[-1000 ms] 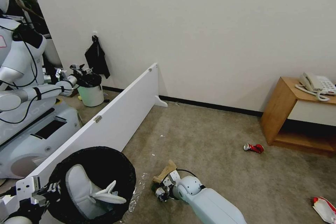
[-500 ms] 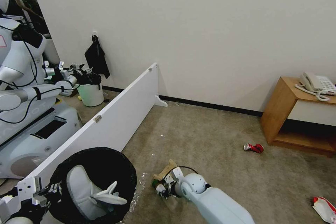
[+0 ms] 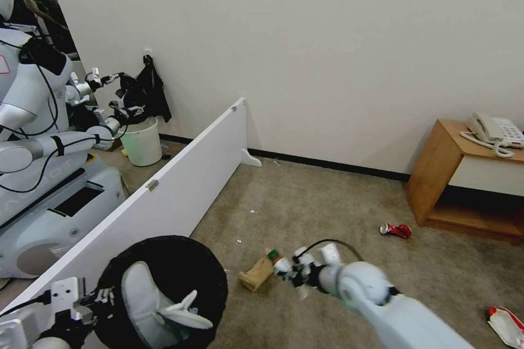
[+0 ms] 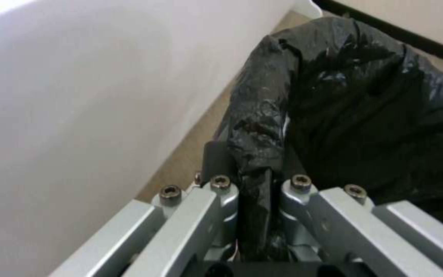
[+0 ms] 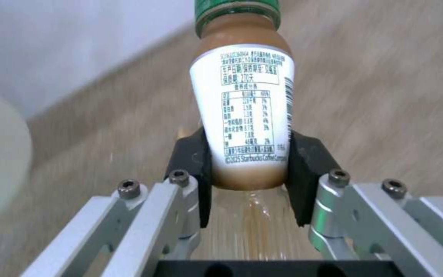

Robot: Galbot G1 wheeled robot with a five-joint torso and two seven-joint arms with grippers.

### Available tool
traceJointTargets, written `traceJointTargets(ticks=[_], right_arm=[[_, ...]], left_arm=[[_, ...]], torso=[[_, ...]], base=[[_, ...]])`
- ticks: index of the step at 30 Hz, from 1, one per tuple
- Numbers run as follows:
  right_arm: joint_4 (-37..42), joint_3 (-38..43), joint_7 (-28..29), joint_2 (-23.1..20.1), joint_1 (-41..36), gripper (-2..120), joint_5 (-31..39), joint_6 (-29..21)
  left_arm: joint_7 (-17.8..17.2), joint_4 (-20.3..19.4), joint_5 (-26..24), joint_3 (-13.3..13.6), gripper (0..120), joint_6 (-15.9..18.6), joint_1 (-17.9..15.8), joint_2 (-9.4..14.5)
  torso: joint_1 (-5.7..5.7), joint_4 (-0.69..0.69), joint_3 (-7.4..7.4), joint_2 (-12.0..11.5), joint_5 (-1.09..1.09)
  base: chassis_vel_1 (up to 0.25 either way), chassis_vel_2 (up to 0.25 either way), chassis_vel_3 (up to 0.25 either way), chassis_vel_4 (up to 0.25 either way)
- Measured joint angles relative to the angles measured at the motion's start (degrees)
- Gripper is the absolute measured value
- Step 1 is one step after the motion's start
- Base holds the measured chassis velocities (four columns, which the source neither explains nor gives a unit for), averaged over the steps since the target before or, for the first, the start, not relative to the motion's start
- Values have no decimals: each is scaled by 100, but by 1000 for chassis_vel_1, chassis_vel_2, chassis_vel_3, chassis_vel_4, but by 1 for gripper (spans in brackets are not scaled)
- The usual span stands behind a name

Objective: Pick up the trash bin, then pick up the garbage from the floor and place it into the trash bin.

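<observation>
Left pincer (image 4: 255,184) clamping trash bin (image 3: 164,283) rim, keeping mouth open; right pincer (image 5: 247,169) gripping bottle (image 5: 242,115), carrying binward.

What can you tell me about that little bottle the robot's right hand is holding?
The bottle is small, with a green screw cap, a brownish body that looks like glass or plastic, and a white label printed with tiny text and a barcode. The right hand grips it near its base between two black pads, cap pointing away from the wrist. In the head view it hangs above the carpet, just beside the brown paper bag.
</observation>
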Motion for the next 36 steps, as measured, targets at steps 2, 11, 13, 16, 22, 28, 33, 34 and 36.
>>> traceJointTargets(ticks=[2,11,13,16,22,28,33,34,36], right_arm=[[184,171,-77,-109,-117,28,0,262],[1010,329,-737,-355,-48,28,159,2452],[1126,259,-790,-353,38,28,252,2592],[1557,-59,-949,-325,448,28,683,2940],[1844,-1058,-1255,-242,1579,28,1379,3743],[1709,-1950,-1540,95,2455,28,1884,4119],[1673,-2332,-1751,342,2838,28,2322,4142],[1706,-2444,-1827,379,2929,28,2472,4125],[1728,-2568,-1927,402,3014,28,2615,4083]], left_arm=[[-3,0,1,48,4,3,-9,23],[-43,0,-14,187,4,33,-81,86],[-46,0,-15,187,4,34,-69,85],[-47,0,-14,187,4,36,-34,55],[-46,-1,-11,177,4,41,-12,38],[-43,0,-24,143,4,52,-6,37],[-39,0,-46,90,4,55,6,35],[-39,0,-54,79,4,55,6,33],[-39,0,-60,73,4,55,5,33]], torso=[[0,-1,0,0,0],[0,2,0,0,-1],[0,3,0,0,-1],[0,2,0,0,-2],[0,2,0,0,-3],[0,2,0,0,-2],[0,1,1,0,-2],[0,1,1,0,-2],[0,1,0,0,-2]], base=[[0,0,0,0],[0,0,0,0],[0,0,0,0],[0,0,0,0],[0,0,0,0],[0,0,0,0],[0,0,0,0],[0,0,0,0],[0,0,0,0]])
